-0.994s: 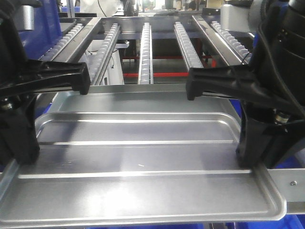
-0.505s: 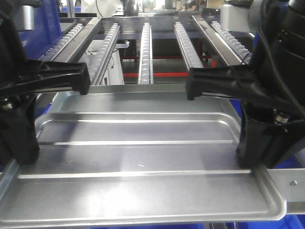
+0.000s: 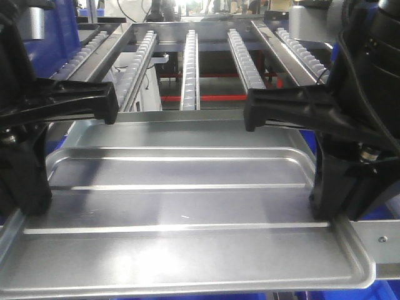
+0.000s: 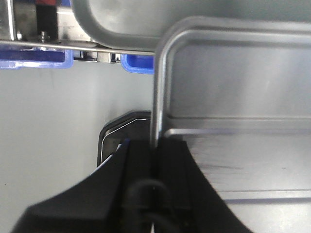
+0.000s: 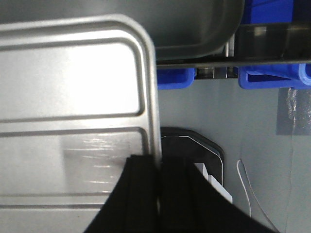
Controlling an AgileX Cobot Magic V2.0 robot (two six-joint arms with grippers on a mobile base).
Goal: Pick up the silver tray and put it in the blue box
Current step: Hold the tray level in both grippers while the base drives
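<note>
Tray point(image 3: 181, 206) hangs level between my arms. Left gripper point(image 4: 155, 148) pinched on left rim, right gripper point(image 5: 159, 167) pinched on right rim. Blue box point(image 3: 337, 295) peeks beneath near edge. I'd lower both sides together, no tilt, no twist.

- A metal roller rack point(image 3: 190, 62) stood at the back, with five roller rails running away from the camera.
- Below, a flat grey floor point(image 4: 48, 121) carried a dark rounded plate point(image 4: 116, 131) and a thin white cable point(image 5: 252, 194).
</note>
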